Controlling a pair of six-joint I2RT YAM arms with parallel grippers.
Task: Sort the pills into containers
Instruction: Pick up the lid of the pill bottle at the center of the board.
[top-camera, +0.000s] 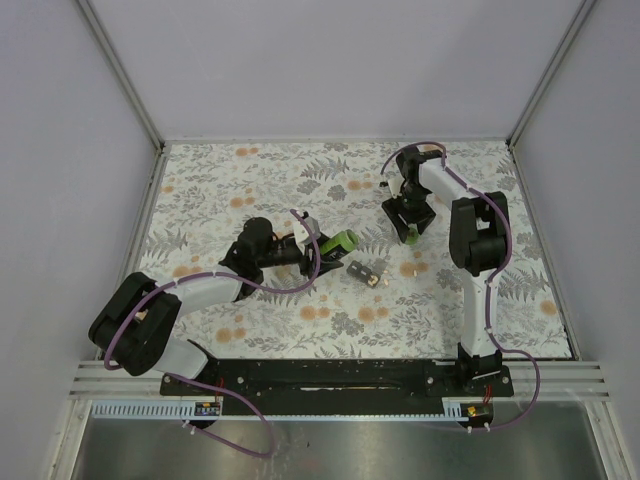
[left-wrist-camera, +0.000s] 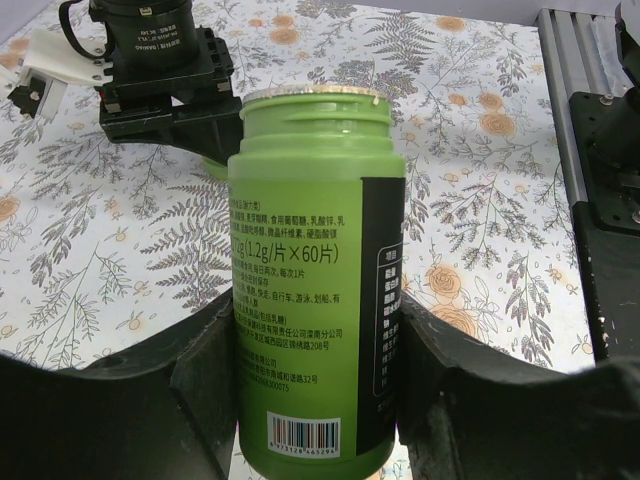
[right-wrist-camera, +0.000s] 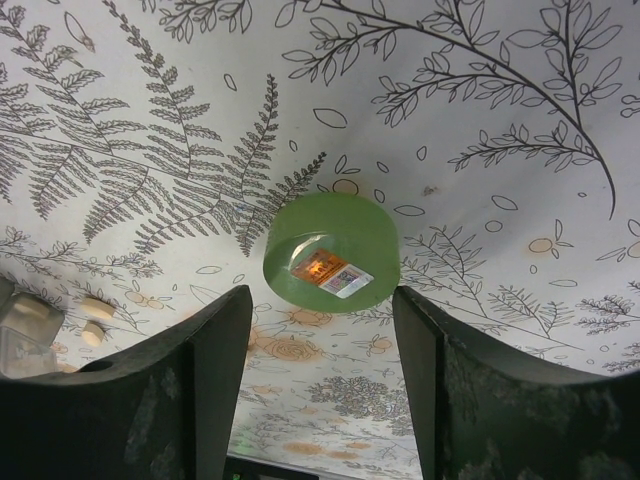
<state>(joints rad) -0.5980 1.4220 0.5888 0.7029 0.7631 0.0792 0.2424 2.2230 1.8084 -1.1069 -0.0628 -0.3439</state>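
**Bottle clamped in your left, cap lying loose under your right**

Your left gripper (left-wrist-camera: 318, 325) is pinching the green bottle (left-wrist-camera: 310, 190) across its lower body, with both fingers (left-wrist-camera: 205, 390) pressed flat against the label. The bottle's mouth is uncovered and points towards the right arm. From above, you see the bottle held tipped over the middle of the table (top-camera: 250, 330).

Your right gripper (top-camera: 410, 225) hangs over the far right part of the table with its jaws spread. The green cap (right-wrist-camera: 332, 252) lies flat on the patterned cloth between them, sticker side up. There is a gap on either side, so neither finger touches it.

Two pale pills (right-wrist-camera: 93, 322) lie on the cloth between the two grippers, just beside a small container (top-camera: 365, 269). That container holds a pale pill in one of its compartments.
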